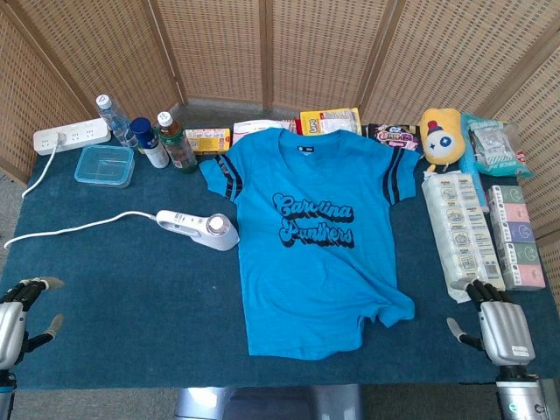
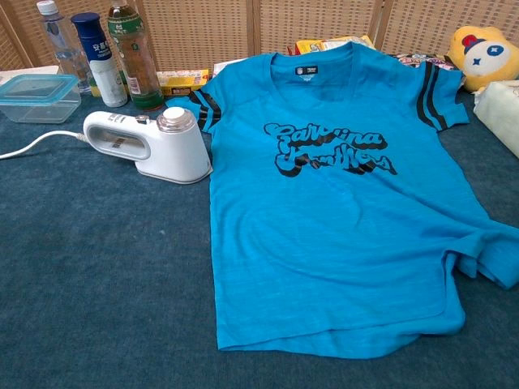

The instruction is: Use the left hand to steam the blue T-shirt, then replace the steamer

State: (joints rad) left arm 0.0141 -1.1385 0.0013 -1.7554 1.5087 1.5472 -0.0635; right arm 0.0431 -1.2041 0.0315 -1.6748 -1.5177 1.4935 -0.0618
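Rumpled blue T-shirt (image 2: pixel 340 219) flat; glossy white steamer (image 2: pixel 150 146) beside sleeve.

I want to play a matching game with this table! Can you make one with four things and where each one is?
Things:
1. steamer
2. blue T-shirt
3. yellow plush toy
4. clear plastic box

Places:
A. at the back of the table, near the right corner
B. spread flat in the middle of the table
C. lying on its side just left of the shirt's sleeve, cord trailing left
D. back left, in front of the bottles and beside the power strip

Pairs: 1-C, 2-B, 3-A, 4-D
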